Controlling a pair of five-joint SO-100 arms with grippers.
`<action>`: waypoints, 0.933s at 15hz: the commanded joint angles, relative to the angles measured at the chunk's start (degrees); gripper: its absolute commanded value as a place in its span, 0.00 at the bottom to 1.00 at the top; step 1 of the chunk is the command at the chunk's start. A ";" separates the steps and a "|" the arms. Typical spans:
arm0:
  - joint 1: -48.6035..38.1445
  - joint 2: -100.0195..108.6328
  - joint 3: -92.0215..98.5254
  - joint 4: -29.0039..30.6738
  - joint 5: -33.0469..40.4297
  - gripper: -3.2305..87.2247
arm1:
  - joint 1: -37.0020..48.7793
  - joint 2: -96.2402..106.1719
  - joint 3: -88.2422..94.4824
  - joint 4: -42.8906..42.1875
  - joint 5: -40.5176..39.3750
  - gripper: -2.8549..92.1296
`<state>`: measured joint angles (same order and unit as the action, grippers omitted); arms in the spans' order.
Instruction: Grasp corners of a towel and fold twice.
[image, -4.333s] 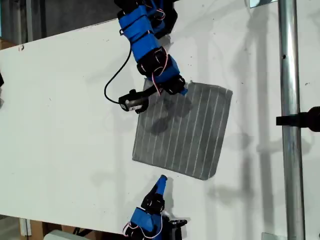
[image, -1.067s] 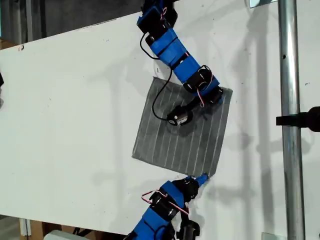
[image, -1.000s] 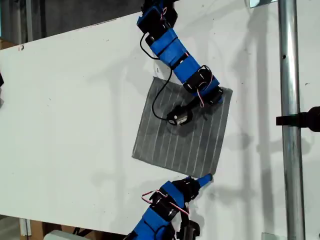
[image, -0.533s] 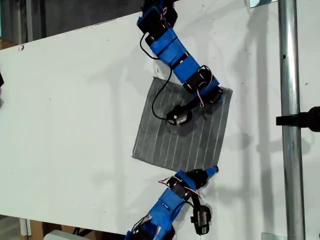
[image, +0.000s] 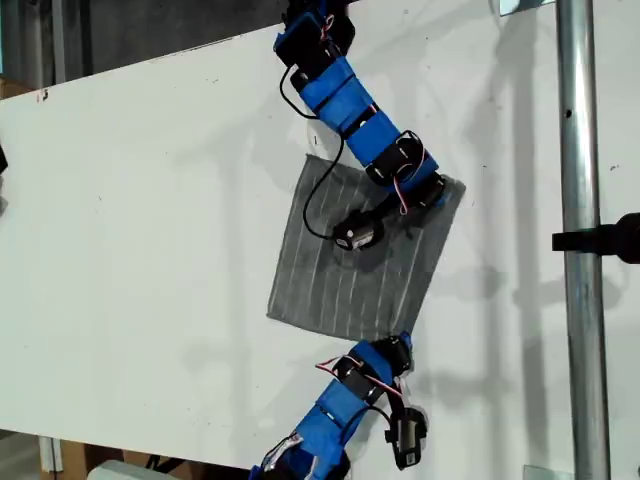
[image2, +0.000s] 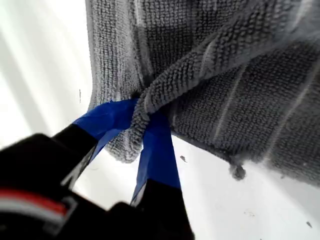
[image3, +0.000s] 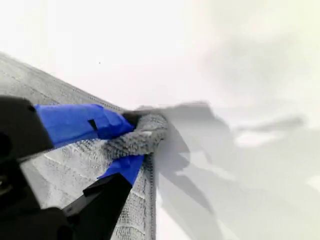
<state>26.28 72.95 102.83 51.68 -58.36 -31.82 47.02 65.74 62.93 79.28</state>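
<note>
Wrist views show my first claw (image2: 142, 137) and second claw (image3: 131, 142) each pinching a towel (image: 355, 265) corner; both folds remain undone.

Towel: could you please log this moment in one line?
stage: grasp | my first end effector: shut on towel corner | my second end effector: shut on another corner

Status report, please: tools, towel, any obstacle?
First tool shut on a towel corner, which is bunched. Second tool shut on another corner. No obstacle seen.
</note>
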 joint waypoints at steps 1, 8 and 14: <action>-0.88 2.81 2.55 -2.64 0.26 0.04 | 0.79 0.09 0.00 -0.97 0.44 0.03; 4.04 7.38 -13.89 13.89 3.34 0.00 | -2.29 12.30 -2.99 4.13 -1.58 0.03; 9.76 11.16 -16.52 13.80 4.39 0.00 | -8.00 16.87 -9.49 4.04 -5.54 0.03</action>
<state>35.86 80.33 88.24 65.39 -53.35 -38.94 57.66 59.94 66.71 74.44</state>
